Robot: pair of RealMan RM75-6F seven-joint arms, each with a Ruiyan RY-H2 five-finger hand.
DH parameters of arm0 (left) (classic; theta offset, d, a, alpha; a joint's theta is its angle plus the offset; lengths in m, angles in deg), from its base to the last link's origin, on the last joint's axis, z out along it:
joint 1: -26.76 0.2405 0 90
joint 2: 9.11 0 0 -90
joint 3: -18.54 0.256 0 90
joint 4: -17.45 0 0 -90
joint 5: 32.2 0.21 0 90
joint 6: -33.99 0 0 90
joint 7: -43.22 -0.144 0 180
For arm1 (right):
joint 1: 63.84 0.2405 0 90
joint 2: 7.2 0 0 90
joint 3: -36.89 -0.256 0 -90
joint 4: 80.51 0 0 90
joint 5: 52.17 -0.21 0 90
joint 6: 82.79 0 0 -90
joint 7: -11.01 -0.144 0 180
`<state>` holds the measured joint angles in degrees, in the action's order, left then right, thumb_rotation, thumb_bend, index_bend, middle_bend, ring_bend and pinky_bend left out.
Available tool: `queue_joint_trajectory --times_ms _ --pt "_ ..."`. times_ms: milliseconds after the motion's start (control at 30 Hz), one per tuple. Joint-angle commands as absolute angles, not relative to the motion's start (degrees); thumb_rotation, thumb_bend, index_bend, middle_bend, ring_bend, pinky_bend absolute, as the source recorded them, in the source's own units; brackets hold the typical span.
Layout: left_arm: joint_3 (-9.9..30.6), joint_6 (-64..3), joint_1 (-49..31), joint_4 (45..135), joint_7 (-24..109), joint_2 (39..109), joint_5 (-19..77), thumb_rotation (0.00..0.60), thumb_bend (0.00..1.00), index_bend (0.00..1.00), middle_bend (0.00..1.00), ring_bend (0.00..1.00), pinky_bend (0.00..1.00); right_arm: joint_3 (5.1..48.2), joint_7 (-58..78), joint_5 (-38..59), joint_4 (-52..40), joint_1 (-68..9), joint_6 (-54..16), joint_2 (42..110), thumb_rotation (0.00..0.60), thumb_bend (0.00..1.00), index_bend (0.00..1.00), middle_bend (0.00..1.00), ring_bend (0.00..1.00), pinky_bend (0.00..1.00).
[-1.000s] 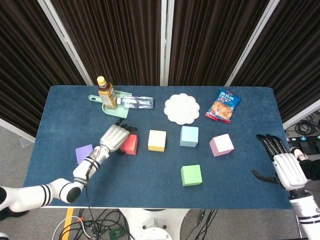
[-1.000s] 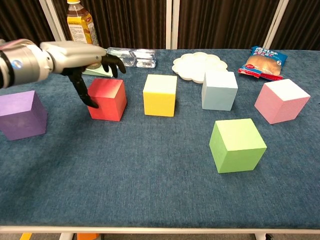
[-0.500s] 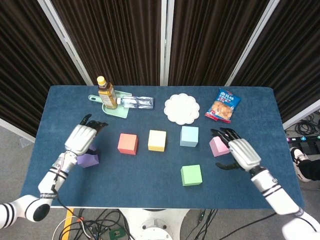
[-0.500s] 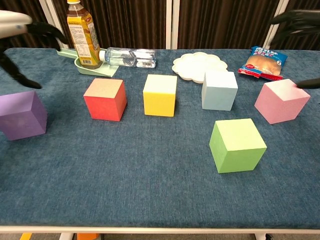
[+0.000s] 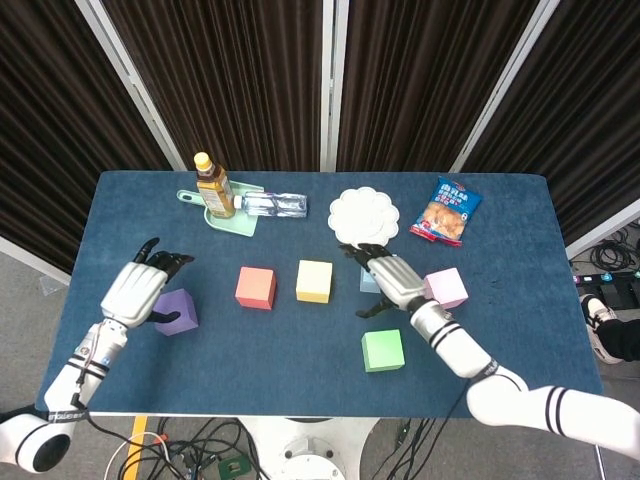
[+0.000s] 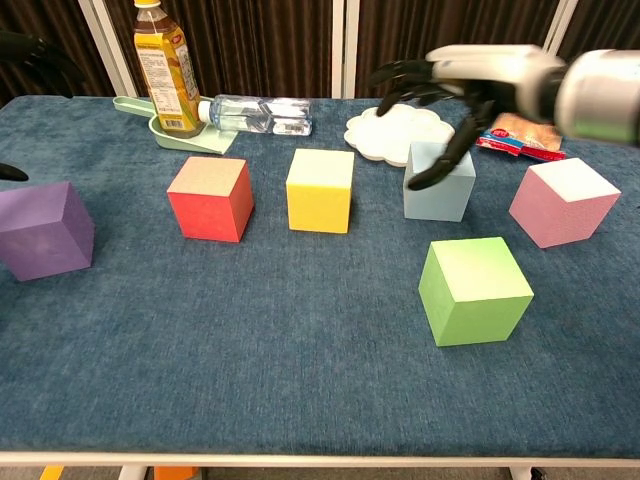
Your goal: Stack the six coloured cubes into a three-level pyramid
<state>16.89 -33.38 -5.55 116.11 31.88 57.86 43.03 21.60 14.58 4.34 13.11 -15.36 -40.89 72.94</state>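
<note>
Six cubes sit apart on the blue table (image 5: 300,370), none stacked. The purple cube (image 5: 177,311) is far left, then the red cube (image 5: 255,287), the yellow cube (image 5: 314,281) and the light blue cube (image 6: 438,182). The pink cube (image 5: 446,288) is at the right and the green cube (image 5: 382,350) is nearer the front. My right hand (image 5: 392,280) hovers over the light blue cube with fingers spread, hiding most of it in the head view. My left hand (image 5: 133,290) is open just left of the purple cube, holding nothing.
At the back left a tea bottle (image 5: 213,186) stands in a green tray (image 5: 232,222), with a clear water bottle (image 5: 273,204) lying beside it. A white flower-shaped plate (image 5: 364,216) and a snack bag (image 5: 446,211) lie at the back right.
My right hand has swung left from beside the pink cube to over the light blue cube. My left hand has drawn back leftward, off the red cube. No cube has moved.
</note>
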Motion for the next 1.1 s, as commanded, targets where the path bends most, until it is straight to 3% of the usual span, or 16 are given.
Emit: queue_joint_trajectory --times_ms 33,367,567,733,1100 --pt "16.8 -33.6 -5.2 116.4 32.0 57.8 43.5 0.600 0.00 0.18 0.22 0.20 0.05 21.1 19.9 -1.1 8.3 -10.6 -41.6 78.3 0.600 0.02 0.00 0.14 0.00 0.00" --pt "16.3 -33.6 -4.1 116.5 33.2 57.7 45.5 0.600 0.00 0.18 0.22 0.20 0.05 21.9 25.2 -8.5 -1.3 -4.7 -41.4 87.3 0.600 0.03 0.00 0.16 0.00 0.00" --pt "15.9 -33.3 -3.6 116.2 34.8 57.7 46.1 0.600 0.00 0.18 0.22 0.20 0.05 22.4 25.9 -10.2 -4.3 -3.7 -42.0 88.8 0.600 0.07 0.00 0.22 0.00 0.00" --pt "15.4 -33.7 -3.3 116.0 35.7 57.8 46.7 0.600 0.00 0.18 0.22 0.20 0.05 21.9 24.5 -8.7 -4.4 -3.9 -41.8 89.0 0.600 0.14 0.00 0.33 0.00 0.00" --pt "15.0 -34.1 -2.6 116.2 35.9 58.1 48.0 0.600 0.00 0.18 0.22 0.20 0.05 21.5 21.8 -4.9 -2.4 -4.0 -42.7 88.3 0.600 0.14 0.00 0.34 0.00 0.00"
